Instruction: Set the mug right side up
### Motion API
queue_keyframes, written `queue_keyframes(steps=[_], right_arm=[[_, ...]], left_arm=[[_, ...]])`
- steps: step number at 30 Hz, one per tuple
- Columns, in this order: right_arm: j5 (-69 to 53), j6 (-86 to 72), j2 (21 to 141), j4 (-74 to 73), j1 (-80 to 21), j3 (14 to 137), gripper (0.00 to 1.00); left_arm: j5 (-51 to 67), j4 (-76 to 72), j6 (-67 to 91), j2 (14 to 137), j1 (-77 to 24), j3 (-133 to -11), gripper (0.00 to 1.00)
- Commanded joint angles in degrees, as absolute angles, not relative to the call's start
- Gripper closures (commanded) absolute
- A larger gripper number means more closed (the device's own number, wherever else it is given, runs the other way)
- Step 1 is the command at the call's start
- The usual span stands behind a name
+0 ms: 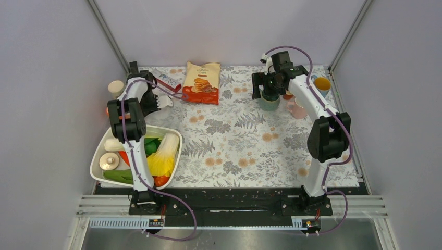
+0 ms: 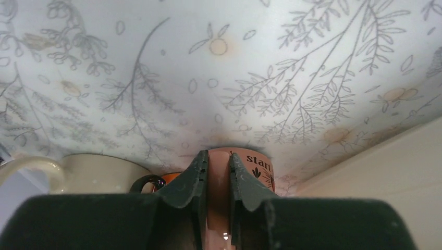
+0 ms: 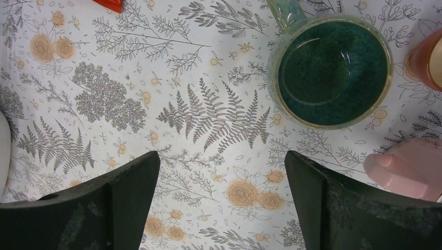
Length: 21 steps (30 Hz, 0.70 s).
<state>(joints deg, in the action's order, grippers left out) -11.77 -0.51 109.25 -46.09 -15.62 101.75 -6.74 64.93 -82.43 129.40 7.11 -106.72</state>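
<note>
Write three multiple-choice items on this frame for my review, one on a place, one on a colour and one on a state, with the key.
1. Where does the orange and beige snack bag lie?
A. at the back of the floral tablecloth
B. at its front edge
C. at its right edge

2. What colour is the glossy ceramic mug that the left gripper pinches?
A. blue
B. orange
C. black

3. How does the right gripper stand?
A. shut on a mug
B. shut on nothing
C. open, holding nothing

Key: 1 A, the top view shows it near the far edge; 2 B, the wall between the fingers is orange; 3 C, its fingers stand wide apart with nothing between them.
</note>
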Motion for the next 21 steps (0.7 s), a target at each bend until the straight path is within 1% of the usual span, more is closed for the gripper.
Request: queue_keyframes(steps=[1,5,12,16,21], right_arm=[[-13.64,-1.49,105.22,-44.47,-16.00,101.63,0.00],[-14.29,-1.82,104.97,-44.47,-16.01,102.33,0.00],[-16.66,-3.35,104.77,-43.85,-16.68,102.86,0.00],[-18.60,-4.78,104.53,-42.14,-18.55,102.66,0.01],[-22.85,-7.14,105.06,-38.83,-22.68,102.73,0.01]], left_arm=[[-4.57,64.11,-79.77,127.55,7.68,-111.43,1.00],[0.61,67.63,-76.08,127.29,7.52,-116.71,1.00],[10.55,68.96,-69.44,125.93,7.12,-120.77,1.00],[19.71,67.36,-58.89,125.37,7.00,-123.74,1.00],[22.96,59.66,-44.49,123.44,6.06,-121.50,1.00]])
